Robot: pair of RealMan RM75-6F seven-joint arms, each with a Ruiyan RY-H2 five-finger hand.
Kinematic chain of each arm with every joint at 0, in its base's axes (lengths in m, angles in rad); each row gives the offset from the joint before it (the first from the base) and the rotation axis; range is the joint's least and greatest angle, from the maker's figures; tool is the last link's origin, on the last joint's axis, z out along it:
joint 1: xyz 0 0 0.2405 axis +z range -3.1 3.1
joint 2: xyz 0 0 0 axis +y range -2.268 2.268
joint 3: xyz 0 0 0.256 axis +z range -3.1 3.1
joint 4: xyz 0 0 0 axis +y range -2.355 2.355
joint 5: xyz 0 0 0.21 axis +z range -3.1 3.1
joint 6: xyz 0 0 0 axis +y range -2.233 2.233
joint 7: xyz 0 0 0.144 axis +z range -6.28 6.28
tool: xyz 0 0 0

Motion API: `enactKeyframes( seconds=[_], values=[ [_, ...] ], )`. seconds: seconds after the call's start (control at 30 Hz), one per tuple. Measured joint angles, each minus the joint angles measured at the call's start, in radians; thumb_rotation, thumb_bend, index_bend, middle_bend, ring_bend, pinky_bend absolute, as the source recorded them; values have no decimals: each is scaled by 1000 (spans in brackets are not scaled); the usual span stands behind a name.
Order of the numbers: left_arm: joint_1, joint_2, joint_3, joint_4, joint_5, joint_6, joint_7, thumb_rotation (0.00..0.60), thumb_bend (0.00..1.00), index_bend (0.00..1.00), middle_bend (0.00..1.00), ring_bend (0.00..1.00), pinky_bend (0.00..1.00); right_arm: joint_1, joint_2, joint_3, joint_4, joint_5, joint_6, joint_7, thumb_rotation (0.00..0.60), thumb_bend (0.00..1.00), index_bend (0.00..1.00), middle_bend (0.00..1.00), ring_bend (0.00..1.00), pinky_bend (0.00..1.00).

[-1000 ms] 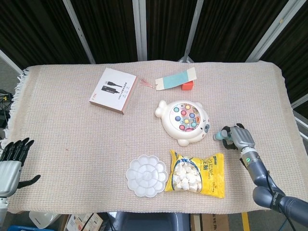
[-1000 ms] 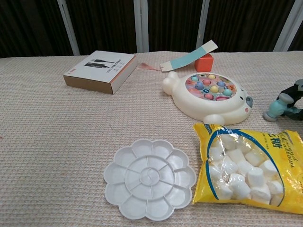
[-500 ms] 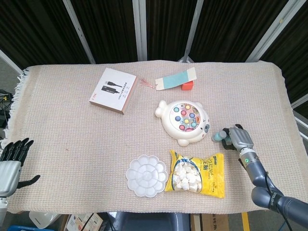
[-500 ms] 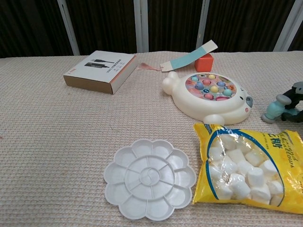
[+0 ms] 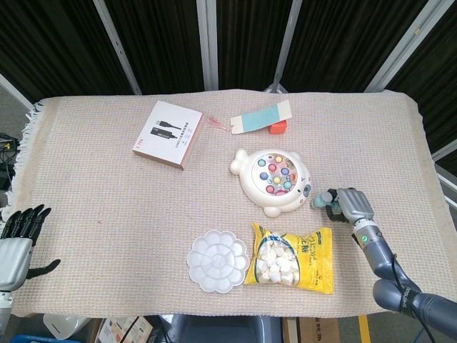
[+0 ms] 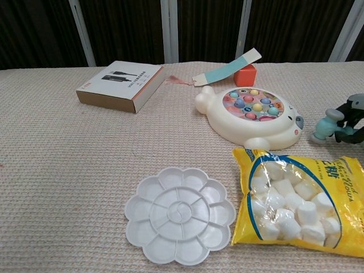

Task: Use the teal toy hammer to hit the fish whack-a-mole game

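Observation:
The fish whack-a-mole game [image 5: 273,181] [image 6: 250,116] is a cream fish-shaped toy with coloured buttons, lying right of the table's middle. The teal toy hammer [image 5: 325,199] [image 6: 322,125] is just right of the fish's head, its head pointing toward the game. My right hand [image 5: 350,206] [image 6: 352,118] grips its handle, fingers wrapped around it. My left hand [image 5: 18,239] hovers above the near left table edge with fingers spread, holding nothing; only the head view shows it.
A yellow marshmallow bag [image 5: 293,257] [image 6: 300,196] lies just in front of the game and hammer. A white flower palette [image 5: 218,260] [image 6: 180,214] sits left of it. A box [image 5: 168,133], a bookmark [image 5: 259,117] and an orange block [image 5: 278,128] lie further back.
My right hand has shifted slightly left toward the fish game with the hammer, then lifted it a little. The left hand has not moved.

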Motion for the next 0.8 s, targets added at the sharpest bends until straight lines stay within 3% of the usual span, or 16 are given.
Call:
enactKeyframes(
  seconds=[0.23,0.5,0.8],
  values=[
    [-6,-1,2,-3,3,-8,7,600,107,0,0,0,0,3,60,20,-101,-86,36,18,600,813,848,750,601,463],
    [-11,-3,4,-9,7,-13,21,600,107,0,0,0,0,66,129,58,-202,-123,9,-8,600,836,885,772,626,479],
    [-12,2,-1,-18,3,-7,31,600,107,0,0,0,0,180,130,86,-204,-30,-57,-114,600,844,905,785,640,492]
  ],
)
